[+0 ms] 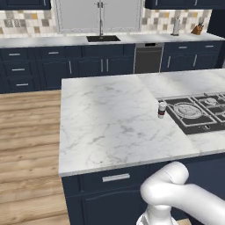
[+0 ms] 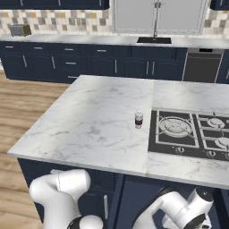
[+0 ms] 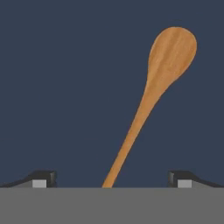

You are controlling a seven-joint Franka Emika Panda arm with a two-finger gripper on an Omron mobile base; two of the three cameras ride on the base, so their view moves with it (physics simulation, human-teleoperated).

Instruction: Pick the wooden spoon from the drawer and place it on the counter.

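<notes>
**Clerk:** Largest item first?

**Onlooker:** Table: white marble island top, grey veins, on navy cabinets. A black gas cooktop is set into its right part. The bare marble to the left is where the task's thing should end, by my judgement.

**Clerk:** Next?

**Onlooker:** Robot arm: white, bent low in front of the island cabinets, its hand down below the table edge. One drawer front with a metal handle shows just under the marble.

**Clerk:** Containers?

**Onlooker:** Two. Drawer: flat navy floor in the hand view, holding one wooden spoon and nothing else visible. Small white-and-dark cup: upright on the table just beside the cooktop's left edge; contents cannot be told.

**Clerk:** The spoon?

**Onlooker:** Wooden spoon: orange-brown, lying flat on the drawer floor. In the hand view its long axis runs from the handle end at the bottom centre up and to the right, with the round bowl at the far end.

**Clerk:** And the jaws?

**Onlooker:** Gripper: jaws spread wide, holding nothing, one fingertip at each lower corner. The handle end lies between them, about midway, apart from both. Closing across the handle looks feasible once lower, I judge.
</notes>
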